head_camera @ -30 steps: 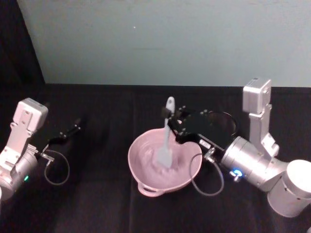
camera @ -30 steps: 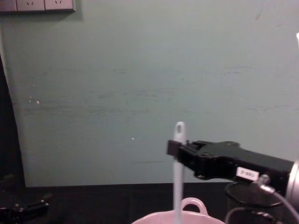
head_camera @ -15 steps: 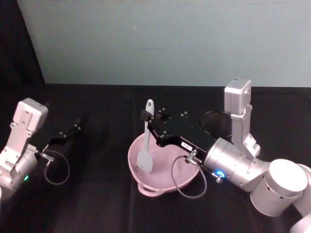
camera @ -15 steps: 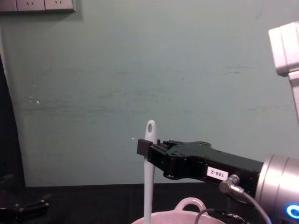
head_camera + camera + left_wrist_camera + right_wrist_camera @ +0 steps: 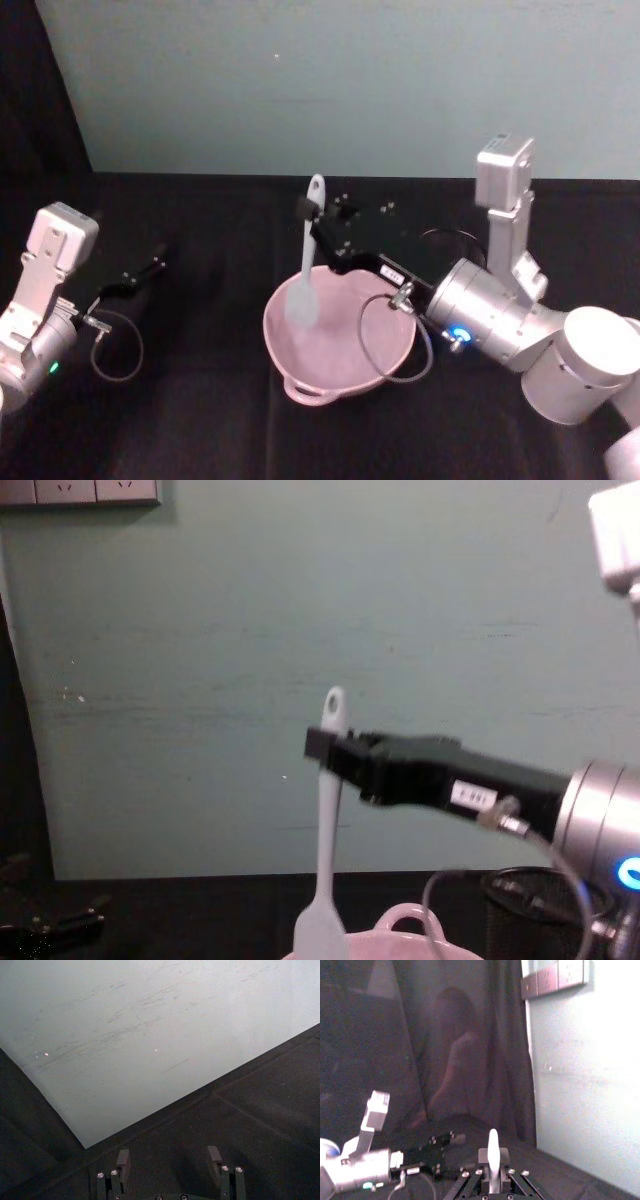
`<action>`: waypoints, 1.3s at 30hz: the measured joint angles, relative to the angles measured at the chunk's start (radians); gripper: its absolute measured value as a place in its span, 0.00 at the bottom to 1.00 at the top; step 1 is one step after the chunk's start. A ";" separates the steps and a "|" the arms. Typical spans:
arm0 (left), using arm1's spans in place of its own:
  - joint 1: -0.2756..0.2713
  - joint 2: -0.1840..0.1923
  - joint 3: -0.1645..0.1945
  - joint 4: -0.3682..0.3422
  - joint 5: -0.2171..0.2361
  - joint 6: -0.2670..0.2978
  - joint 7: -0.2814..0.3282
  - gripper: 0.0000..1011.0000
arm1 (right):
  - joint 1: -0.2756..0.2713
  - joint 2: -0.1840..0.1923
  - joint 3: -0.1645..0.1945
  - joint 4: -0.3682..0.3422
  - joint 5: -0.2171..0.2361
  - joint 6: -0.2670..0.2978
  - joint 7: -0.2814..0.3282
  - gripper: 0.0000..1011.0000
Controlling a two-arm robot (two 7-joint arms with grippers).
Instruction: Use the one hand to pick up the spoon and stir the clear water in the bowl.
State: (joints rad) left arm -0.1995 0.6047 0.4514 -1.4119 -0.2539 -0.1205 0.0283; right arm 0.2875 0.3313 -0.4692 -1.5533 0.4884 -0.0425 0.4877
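Note:
My right gripper (image 5: 309, 211) is shut on the upper handle of the white spoon (image 5: 306, 262), holding it upright over the left side of the pale pink bowl (image 5: 335, 362). The spoon's flat head hangs just above the bowl's left rim. From the chest, the spoon (image 5: 327, 825) hangs from the right gripper (image 5: 321, 744), its head to the left of the bowl's loop handle (image 5: 402, 911). In the right wrist view the spoon's handle (image 5: 493, 1152) stands between the fingers. My left gripper (image 5: 150, 268) rests open at the far left; its fingers (image 5: 122, 1162) hold nothing.
A black wire-mesh cup (image 5: 520, 905) stands behind the right arm, to the right of the bowl. A black cloth covers the table (image 5: 200, 400), with a pale green wall behind. A loose cable loops off each wrist.
The right gripper carried the spoon from the bowl's middle to its left side, then lifted it, so the head now hangs higher. The left arm stayed still.

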 joint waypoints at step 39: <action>0.000 0.000 0.000 0.000 0.000 0.000 0.000 0.99 | 0.010 0.213 0.215 -0.145 0.118 0.139 -0.086 0.12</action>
State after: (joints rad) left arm -0.1995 0.6046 0.4514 -1.4120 -0.2539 -0.1205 0.0283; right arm 0.2980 0.5445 -0.2547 -1.6986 0.6068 0.0965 0.4015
